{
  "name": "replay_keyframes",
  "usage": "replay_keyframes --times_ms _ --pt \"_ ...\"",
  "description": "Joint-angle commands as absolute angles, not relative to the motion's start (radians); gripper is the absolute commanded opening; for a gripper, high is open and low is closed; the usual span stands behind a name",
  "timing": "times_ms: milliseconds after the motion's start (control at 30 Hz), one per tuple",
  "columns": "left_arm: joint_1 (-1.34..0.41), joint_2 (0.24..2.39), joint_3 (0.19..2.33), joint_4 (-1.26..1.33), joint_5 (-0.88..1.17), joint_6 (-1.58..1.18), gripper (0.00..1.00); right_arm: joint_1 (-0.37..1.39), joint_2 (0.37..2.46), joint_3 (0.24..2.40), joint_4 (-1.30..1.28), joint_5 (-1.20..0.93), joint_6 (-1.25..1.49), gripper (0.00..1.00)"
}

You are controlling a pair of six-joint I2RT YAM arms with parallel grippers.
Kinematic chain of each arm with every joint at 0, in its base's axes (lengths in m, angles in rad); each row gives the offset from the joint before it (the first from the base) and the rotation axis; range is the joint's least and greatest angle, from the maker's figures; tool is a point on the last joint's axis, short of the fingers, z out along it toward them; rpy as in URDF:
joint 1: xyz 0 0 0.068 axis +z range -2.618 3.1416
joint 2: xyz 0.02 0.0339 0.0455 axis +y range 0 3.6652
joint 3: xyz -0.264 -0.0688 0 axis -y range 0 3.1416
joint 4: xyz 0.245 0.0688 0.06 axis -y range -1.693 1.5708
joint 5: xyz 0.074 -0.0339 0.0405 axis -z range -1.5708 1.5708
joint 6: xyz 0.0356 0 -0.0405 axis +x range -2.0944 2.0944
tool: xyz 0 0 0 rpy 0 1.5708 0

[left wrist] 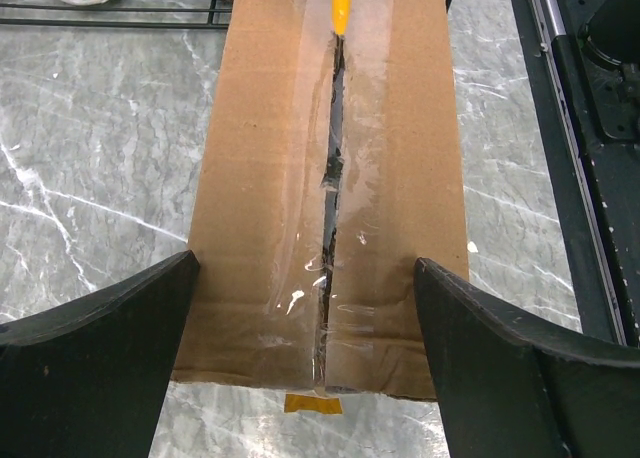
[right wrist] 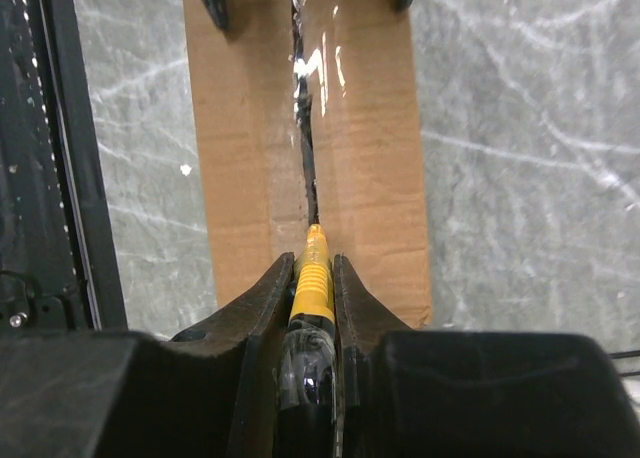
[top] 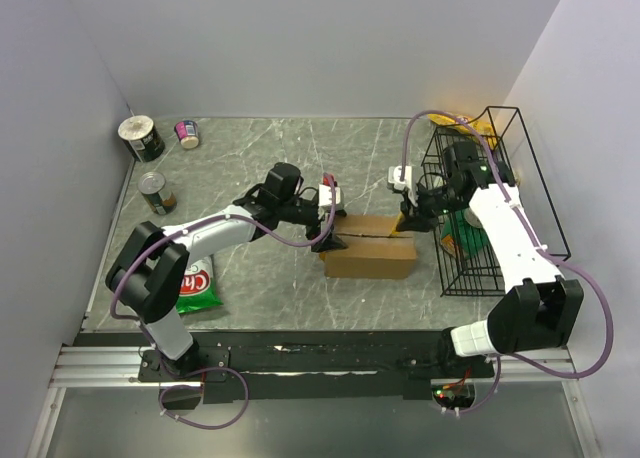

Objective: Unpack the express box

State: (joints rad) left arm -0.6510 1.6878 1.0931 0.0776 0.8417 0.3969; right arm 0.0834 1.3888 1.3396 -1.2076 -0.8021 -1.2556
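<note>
Cardboard box [top: 370, 248] sitting on worktop [top: 270, 288], likely light, stiff, tape [left wrist: 375, 158] slick | right tool [right wrist: 313, 262] clamping yellow cutter [right wrist: 312, 278] at seam [right wrist: 305, 148] | left tool [left wrist: 305, 268] gaping empty astride box end | I'm favouring flap edges [left wrist: 347, 208] for grip.

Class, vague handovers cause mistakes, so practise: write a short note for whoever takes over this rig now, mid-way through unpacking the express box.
Left gripper: open, straddling the express box's left end.
Right gripper: shut on a yellow-handled cutter, tip in the tape seam at the right end.
Box: mid-table, flaps shut.
Done: tape looks slit along most of the seam.
Left: finish the cut, open the flaps, empty the box.
</note>
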Motion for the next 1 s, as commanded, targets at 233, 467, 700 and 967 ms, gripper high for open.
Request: replay_keyframes --times_ms 233,467,700,967 --pt "-0.630 1.779 1.042 -0.164 0.695 0.428 0.93 0.005 1.298 1.307 -1.250 -0.558 -1.212 0.00" --pt "-0.630 1.786 1.049 -0.170 0.693 0.426 0.92 -0.092 1.247 1.299 -1.302 -0.592 -1.223 0.00" --pt "-0.621 1.763 1.071 -0.170 0.713 0.448 0.95 -0.117 1.186 1.209 -1.264 -0.670 -1.203 0.00" --pt "-0.529 1.616 1.104 -0.248 0.818 0.483 0.99 -0.028 1.207 1.259 -1.213 -0.709 -1.120 0.00"
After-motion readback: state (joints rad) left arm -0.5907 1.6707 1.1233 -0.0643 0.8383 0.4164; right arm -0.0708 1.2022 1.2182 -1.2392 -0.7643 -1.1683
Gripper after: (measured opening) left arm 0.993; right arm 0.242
